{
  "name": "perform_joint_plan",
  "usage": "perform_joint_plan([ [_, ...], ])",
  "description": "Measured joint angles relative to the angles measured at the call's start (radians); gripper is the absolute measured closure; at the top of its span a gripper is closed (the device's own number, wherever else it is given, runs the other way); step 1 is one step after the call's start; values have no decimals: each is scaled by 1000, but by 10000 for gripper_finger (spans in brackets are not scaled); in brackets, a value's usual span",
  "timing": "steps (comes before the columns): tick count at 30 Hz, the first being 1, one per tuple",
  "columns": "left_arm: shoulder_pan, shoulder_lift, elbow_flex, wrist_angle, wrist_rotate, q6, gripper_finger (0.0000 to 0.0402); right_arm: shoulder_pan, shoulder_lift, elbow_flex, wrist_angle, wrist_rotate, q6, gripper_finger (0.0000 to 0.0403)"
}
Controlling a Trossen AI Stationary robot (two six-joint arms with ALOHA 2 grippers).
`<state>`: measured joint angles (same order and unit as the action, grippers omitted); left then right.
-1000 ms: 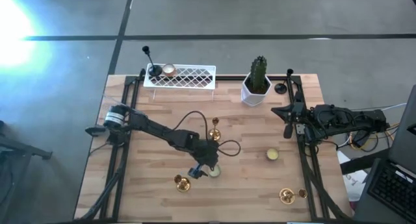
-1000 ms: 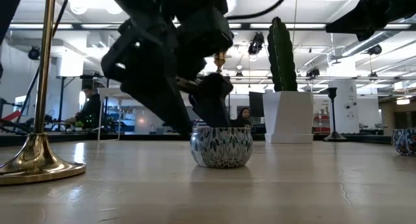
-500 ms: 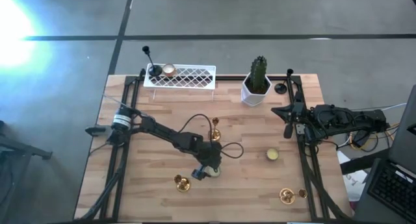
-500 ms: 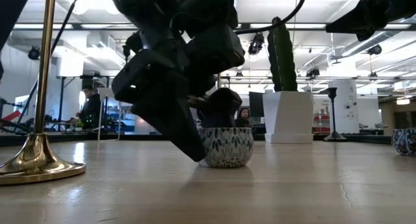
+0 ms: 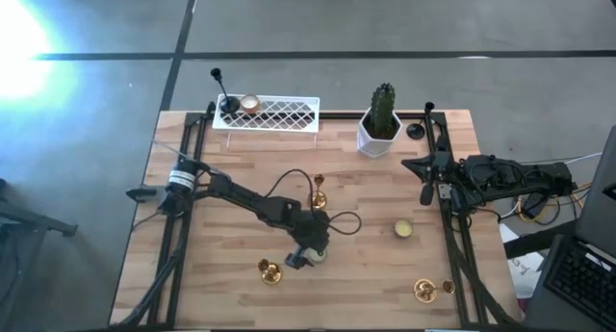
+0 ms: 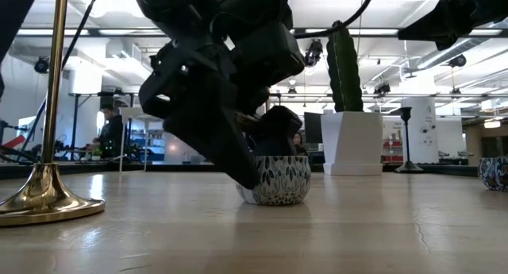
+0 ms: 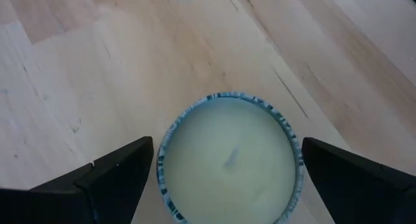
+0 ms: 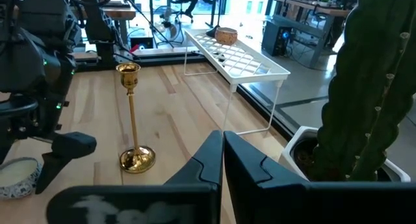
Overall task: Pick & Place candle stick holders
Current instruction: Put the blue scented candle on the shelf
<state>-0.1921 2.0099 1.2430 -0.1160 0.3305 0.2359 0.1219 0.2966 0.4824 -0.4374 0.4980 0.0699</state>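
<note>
One camera hangs overhead, looking straight down on the whole wooden table (image 5: pixel 241 168) from well above, with grey floor around it. A second sits at table-top level, facing across the boards into the room, very close to the patterned cup (image 6: pixel 278 179) near the table's middle. The left wrist camera peers straight down into that same cup (image 7: pixel 229 164) from just above, so all three share it. The right wrist camera, parked at the table's right edge, faces across the boards past the cactus (image 8: pixel 377 87), catching the cup (image 8: pixel 19 175) far off and the tall gold holder (image 8: pixel 133 117) beside it, also seen from overhead (image 5: pixel 317 191).
</note>
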Motion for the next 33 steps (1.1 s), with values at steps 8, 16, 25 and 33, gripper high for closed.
perform_joint_plan([
  [8, 0, 10, -2, 19, -2, -1, 5, 0, 0, 0, 0, 0, 0, 394],
  [16, 0, 10, -4, 29, -17, -9, 36, 0, 0, 0, 0, 0, -2, 394],
  [25, 0, 10, -4, 30, -18, -51, 101, 0, 0, 0, 0, 0, -2, 394],
  [33, 1, -2, -4, 1, -18, -103, 101, 0, 0, 0, 0, 0, -2, 394],
])
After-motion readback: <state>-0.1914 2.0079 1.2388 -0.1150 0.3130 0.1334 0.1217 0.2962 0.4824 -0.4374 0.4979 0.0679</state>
